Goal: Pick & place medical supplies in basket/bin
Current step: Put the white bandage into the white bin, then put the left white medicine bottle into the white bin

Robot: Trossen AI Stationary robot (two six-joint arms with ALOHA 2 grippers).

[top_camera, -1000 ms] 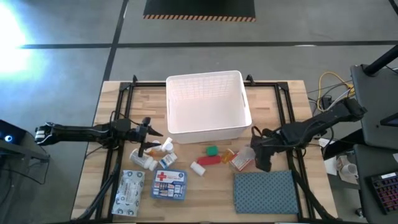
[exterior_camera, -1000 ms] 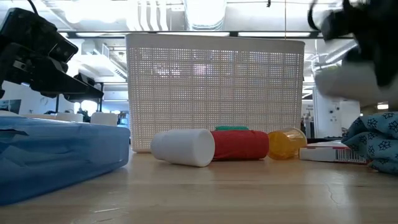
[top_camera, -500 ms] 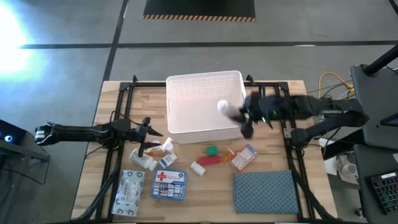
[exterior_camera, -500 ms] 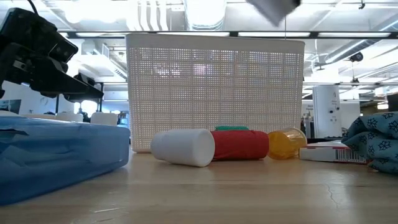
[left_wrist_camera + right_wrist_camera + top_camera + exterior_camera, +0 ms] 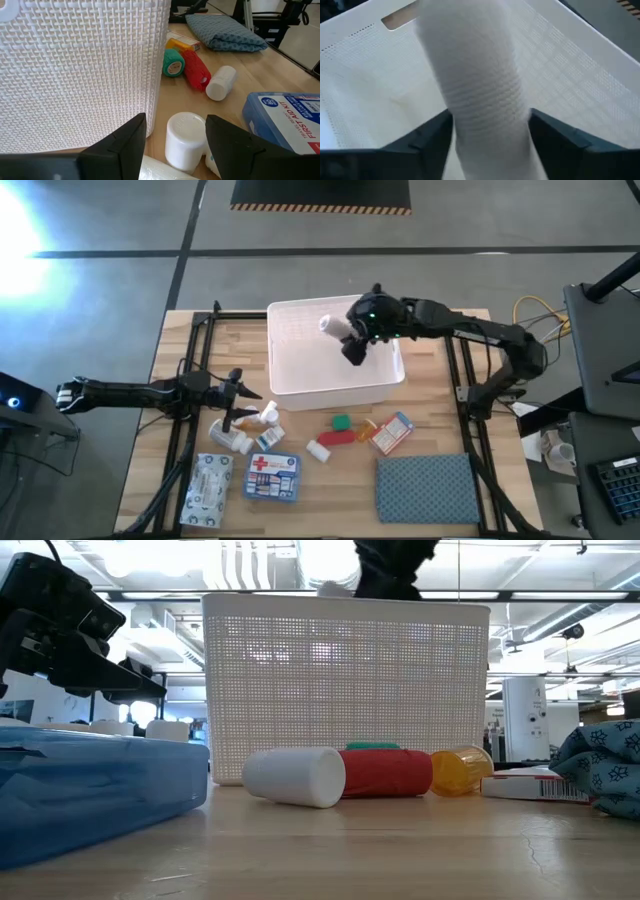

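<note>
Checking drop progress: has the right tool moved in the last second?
Yes. The right tool, shut on a white roll, went from beside the cloth to over the basket.

- A white roll (image 5: 333, 327) was held in the jaws of the right gripper (image 5: 349, 337) over the white gridded basket (image 5: 296, 385).
- A blue first-aid box (image 5: 272, 477) and a white patterned packet (image 5: 207, 480) lay flat on the bench, side by side.
- A red pack (image 5: 335, 438), green pack (image 5: 342, 422) and orange bottle (image 5: 369, 427) lay beside the basket's near wall.
</note>
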